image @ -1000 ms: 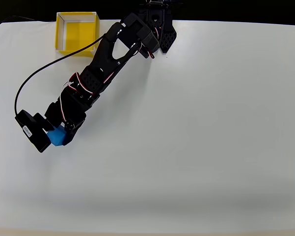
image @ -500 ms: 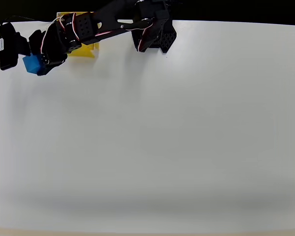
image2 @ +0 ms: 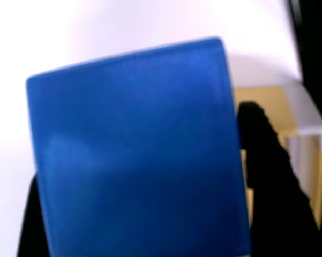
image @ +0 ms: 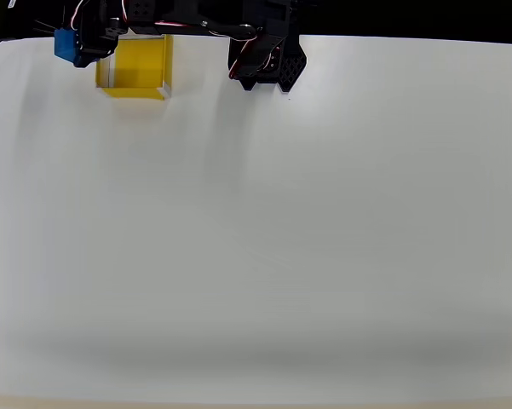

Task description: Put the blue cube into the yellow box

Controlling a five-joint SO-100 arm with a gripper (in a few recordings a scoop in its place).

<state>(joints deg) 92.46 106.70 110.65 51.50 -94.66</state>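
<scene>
At the upper left of the overhead frame, the small matte bright-blue cube (image: 66, 43) hangs clamped in the black two-finger pincer (image: 83, 44), just left of the square open-top yellow box with thin white rims (image: 136, 66) and close against its left wall. A second ago the cube was already held above the white worktop (image: 307, 239), well down the left side of the frame; half a second ago it had been swung up toward the frame's top left, short of the box; now it has been carried higher again, to the very edge of the picture, level with the box's upper left corner.

In the wrist view the cube (image2: 134, 150) crowds the frame, one plain blue face toward the lens, with a dark finger (image2: 268, 176) beside it on the right and a slice of the box's yellow wall and pale rim (image2: 311, 155) beyond.

The lift looks done, the carry still under way, and the cube reads as airborne, though its height cannot be judged. It does not yet appear to sit over the opening, so a short shift rightward in the overhead frame seems needed before release; letting go here risks the cube landing outside or clipping the rim.

The black arm (image: 196, 21) stretches along the top edge of the frame from its base (image: 268, 64).
</scene>
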